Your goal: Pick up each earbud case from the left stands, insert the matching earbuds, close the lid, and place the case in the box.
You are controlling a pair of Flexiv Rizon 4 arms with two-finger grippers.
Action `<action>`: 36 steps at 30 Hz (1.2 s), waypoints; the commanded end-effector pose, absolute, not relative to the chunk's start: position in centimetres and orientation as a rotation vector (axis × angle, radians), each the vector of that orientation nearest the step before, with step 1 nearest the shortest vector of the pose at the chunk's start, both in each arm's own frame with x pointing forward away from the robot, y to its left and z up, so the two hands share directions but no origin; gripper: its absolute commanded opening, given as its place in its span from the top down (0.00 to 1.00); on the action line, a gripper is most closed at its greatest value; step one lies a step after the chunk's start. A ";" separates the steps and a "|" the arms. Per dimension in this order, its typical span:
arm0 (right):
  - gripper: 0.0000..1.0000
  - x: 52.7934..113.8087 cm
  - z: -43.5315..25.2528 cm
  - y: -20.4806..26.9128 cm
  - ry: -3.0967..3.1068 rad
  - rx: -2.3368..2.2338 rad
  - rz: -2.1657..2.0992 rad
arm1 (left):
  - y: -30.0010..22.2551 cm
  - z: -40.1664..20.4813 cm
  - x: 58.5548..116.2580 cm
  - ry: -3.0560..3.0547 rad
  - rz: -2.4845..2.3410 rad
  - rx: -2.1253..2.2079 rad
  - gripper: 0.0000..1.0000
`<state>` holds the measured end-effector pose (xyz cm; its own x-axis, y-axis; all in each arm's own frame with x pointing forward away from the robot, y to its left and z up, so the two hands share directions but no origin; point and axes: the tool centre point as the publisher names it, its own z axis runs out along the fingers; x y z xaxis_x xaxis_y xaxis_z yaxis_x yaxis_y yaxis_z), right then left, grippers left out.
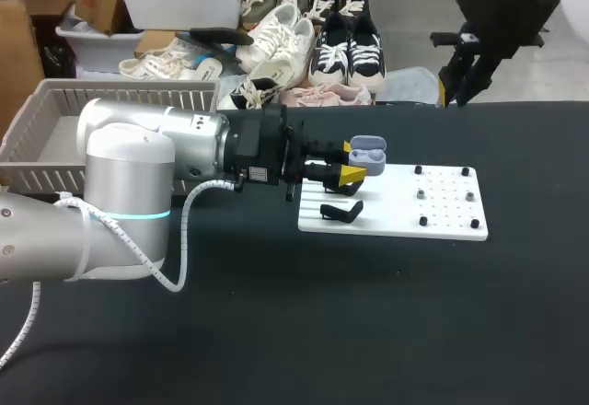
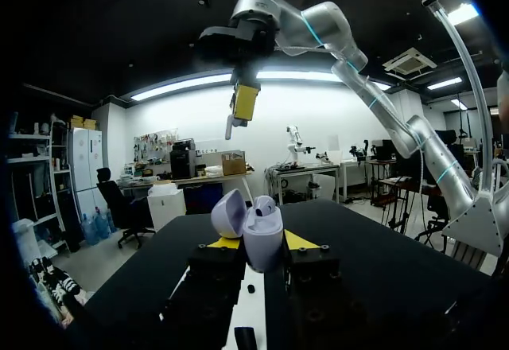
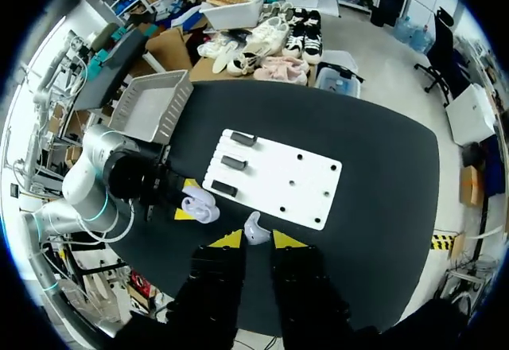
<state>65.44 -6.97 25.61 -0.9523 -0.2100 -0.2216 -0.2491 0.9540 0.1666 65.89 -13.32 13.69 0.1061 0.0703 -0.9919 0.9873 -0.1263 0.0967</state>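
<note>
A lavender earbud case (image 1: 368,155) with its lid open is held over the left end of the white stand board (image 1: 442,210). My left gripper (image 1: 352,162) is shut on it from both sides. In the left wrist view the case (image 2: 262,237) stands upright between the yellow tips, lid (image 2: 229,213) tipped back, one earbud seated inside. My right gripper (image 1: 457,87) hangs high above the table's far edge. In its own view the right gripper (image 3: 257,240) is shut on a small white earbud (image 3: 254,227). The left wrist view shows that gripper (image 2: 244,102) overhead.
A grey slatted basket (image 1: 46,120) sits at the table's far left, behind my left arm. On the board, a black stand (image 1: 340,210) lies just in front of the left gripper, and several black pegs (image 1: 444,195) dot its right half. Black tabletop (image 1: 368,331) surrounds it.
</note>
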 end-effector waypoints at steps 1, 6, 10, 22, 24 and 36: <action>1.00 63.7 26.9 -5.5 2.919 -0.332 0.162 | -13.4 13.7 66.0 1.127 -1.186 1.405 1.00; 1.00 62.9 27.0 -3.5 2.961 -0.347 0.146 | -13.4 13.7 66.0 1.127 -1.186 1.405 1.00; 1.00 62.6 26.6 -2.0 2.993 -0.359 0.156 | -13.4 13.7 66.0 1.127 -1.186 1.405 1.00; 1.00 61.8 25.7 2.5 3.016 -0.426 0.186 | -13.4 13.7 66.0 1.127 -1.186 1.405 1.00; 1.00 61.9 25.3 3.0 3.027 -0.414 0.174 | -13.4 13.7 66.0 1.127 -1.186 1.405 1.00; 1.00 62.3 23.9 3.5 3.047 -0.288 0.164 | -13.4 13.7 66.0 1.127 -1.186 1.405 1.00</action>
